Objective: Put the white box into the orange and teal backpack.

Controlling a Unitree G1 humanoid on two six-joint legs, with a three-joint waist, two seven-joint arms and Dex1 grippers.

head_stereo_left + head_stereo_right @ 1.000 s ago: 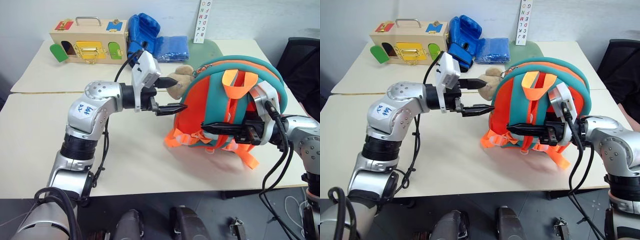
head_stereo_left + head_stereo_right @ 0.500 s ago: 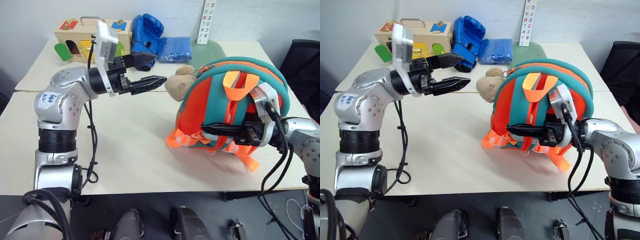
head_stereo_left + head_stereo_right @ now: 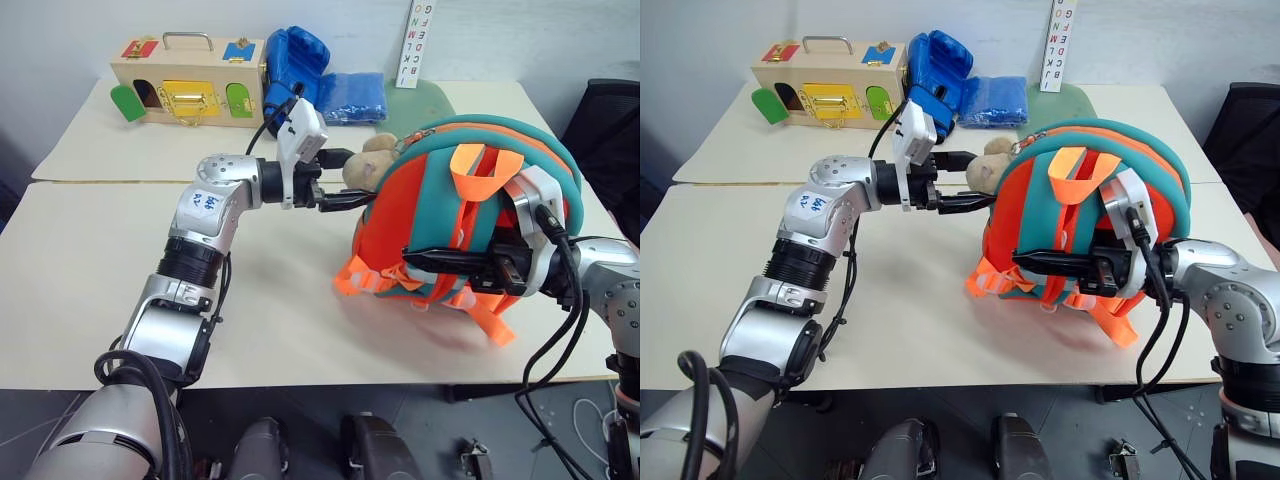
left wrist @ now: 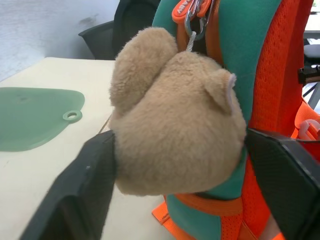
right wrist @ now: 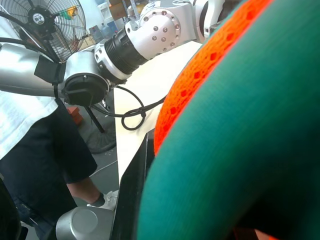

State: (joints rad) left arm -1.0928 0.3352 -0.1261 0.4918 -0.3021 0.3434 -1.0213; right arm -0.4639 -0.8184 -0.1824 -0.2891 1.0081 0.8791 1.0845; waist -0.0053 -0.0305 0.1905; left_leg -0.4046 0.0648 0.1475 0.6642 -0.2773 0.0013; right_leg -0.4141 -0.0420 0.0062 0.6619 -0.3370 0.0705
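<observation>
Plush tan bear [image 4: 175, 120], clipped to the orange and teal backpack [image 3: 440, 215], sits between the left gripper's [image 3: 345, 188] part-open fingers, while the right gripper [image 3: 455, 262] pinches a strap; tugging the bear could topple the pack, with the white box's whereabouts untellable.

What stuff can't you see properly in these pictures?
- Front of the orange and teal backpack: faces away in the head views, so an open zip cannot be told.
- Right gripper: its fingertips lie against the backpack's teal strap; what they pinch is unclear.
- Plush bear: its face is turned away in the left wrist view.
- Letter chart: cut off by the top edge.
</observation>
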